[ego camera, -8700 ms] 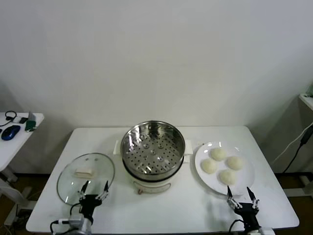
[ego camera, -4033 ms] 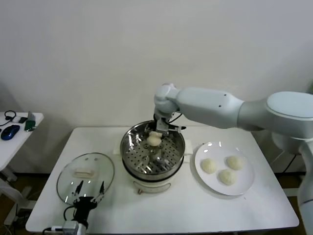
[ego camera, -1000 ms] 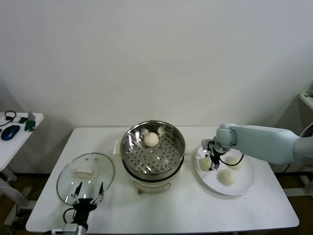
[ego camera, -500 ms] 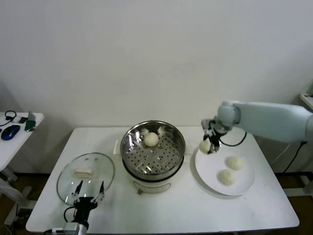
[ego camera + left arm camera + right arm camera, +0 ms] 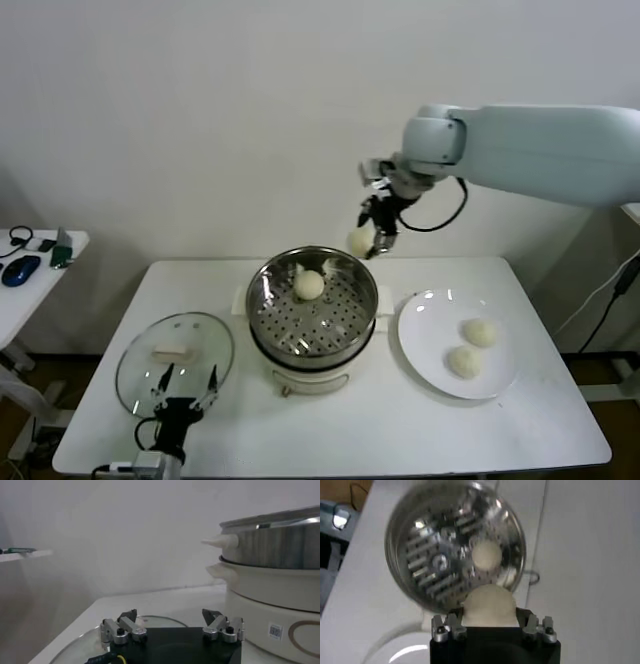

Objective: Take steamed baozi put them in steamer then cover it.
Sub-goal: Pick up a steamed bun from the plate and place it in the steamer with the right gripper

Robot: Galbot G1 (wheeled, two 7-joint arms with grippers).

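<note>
My right hand is clamped on a bun, upper centre of frame, just above the steamer's far-right rim. Drop spot lies down and left; my left hand sits open at lower left.

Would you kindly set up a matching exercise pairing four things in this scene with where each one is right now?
Things:
1. glass lid
2. bun in the right gripper
3. two buns
4. left gripper

Places:
A. on the white plate
B. flat on the table, to the robot's left of the steamer
C. in the air above the steamer's far rim
D. open, at the lid's near edge

Pairs: 1-B, 2-C, 3-A, 4-D
</note>
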